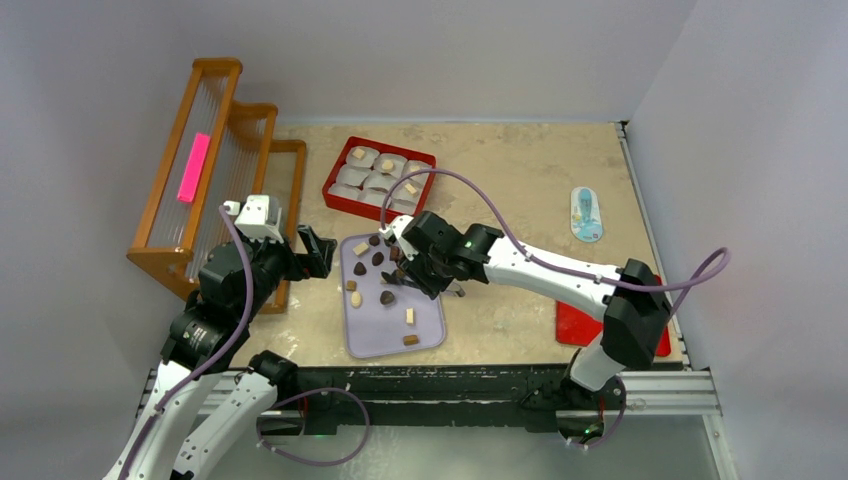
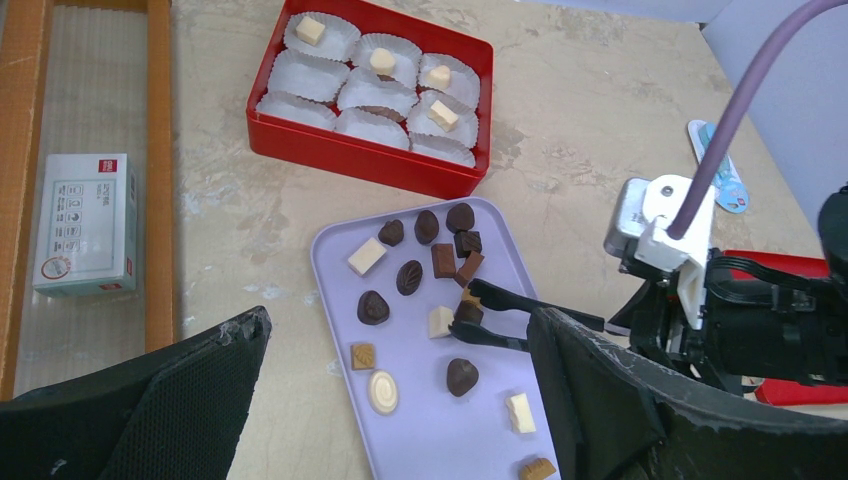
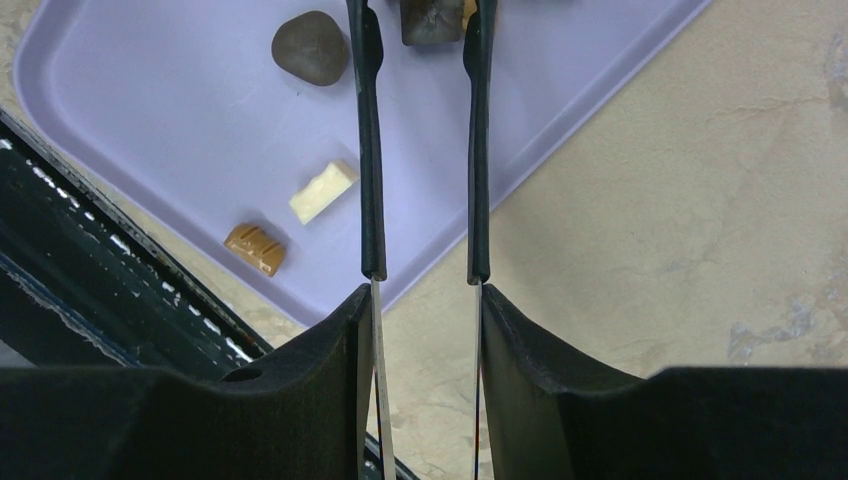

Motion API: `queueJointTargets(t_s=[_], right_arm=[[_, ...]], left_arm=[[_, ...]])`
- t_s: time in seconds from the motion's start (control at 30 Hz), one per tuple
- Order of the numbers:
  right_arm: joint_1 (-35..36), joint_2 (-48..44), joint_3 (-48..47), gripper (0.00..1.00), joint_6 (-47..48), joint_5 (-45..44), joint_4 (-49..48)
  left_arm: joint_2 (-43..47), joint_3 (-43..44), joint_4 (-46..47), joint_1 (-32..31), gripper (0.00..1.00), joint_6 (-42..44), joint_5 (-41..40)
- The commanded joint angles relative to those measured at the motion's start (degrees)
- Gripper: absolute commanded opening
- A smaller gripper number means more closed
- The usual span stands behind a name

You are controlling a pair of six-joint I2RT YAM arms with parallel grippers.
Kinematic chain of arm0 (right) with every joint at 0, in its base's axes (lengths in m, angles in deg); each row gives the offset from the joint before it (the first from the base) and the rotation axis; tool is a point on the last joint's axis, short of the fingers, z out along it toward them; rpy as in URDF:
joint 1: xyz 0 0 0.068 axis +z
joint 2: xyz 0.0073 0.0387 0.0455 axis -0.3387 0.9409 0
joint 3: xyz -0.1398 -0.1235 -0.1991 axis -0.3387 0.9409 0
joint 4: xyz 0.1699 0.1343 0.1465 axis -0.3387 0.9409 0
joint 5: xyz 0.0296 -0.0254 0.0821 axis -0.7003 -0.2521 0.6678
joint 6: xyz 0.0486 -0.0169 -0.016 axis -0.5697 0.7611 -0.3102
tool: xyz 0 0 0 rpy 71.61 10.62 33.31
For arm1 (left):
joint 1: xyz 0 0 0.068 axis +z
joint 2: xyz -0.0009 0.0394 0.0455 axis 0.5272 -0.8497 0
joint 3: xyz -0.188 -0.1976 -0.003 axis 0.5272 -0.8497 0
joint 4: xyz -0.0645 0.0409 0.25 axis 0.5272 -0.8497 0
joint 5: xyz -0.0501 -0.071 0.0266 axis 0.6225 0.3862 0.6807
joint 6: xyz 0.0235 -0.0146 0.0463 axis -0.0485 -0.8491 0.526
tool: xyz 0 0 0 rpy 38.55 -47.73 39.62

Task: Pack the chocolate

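Right hand [image 3: 425, 300] clamps the tongs [image 3: 371, 150] by their two arms, reaching low over the tray [image 1: 385, 338]. The tong tips run off my wrist view, and I cannot tell whether they pinch a piece. Chocolate [image 2: 409, 277] lies scattered on the tray, with a few cream pieces in the box [image 2: 360, 165]. Left hand [image 1: 318, 250] hangs wide open beside the tray.
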State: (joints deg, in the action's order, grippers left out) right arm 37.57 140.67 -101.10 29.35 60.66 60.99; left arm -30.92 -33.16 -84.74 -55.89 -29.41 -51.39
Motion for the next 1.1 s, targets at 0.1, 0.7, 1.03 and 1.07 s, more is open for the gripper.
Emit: queueJointTargets(t_s=[0.1, 0.7, 1.03, 1.07], right_arm=[[0.29, 2.41, -4.35, 0.43, 1.55, 0.86, -1.96], [0.29, 6.54, -7.21, 0.43, 3.85, 4.62, -1.16], [0.29, 8.82, -8.75, 0.44, 5.69, 4.62, -1.85], [0.29, 9.09, -8.95, 0.44, 5.76, 4.62, -1.85]], left_arm=[[-0.16, 0.36, 1.56, -0.18, 1.0, -0.74, 0.08], [0.1, 0.36, 1.56, -0.18, 1.0, -0.75, 0.26], [0.03, 0.3, 1.56, -0.18, 1.0, -0.79, 0.12], [-0.01, 0.37, 1.56, -0.18, 1.0, -0.75, 0.12]])
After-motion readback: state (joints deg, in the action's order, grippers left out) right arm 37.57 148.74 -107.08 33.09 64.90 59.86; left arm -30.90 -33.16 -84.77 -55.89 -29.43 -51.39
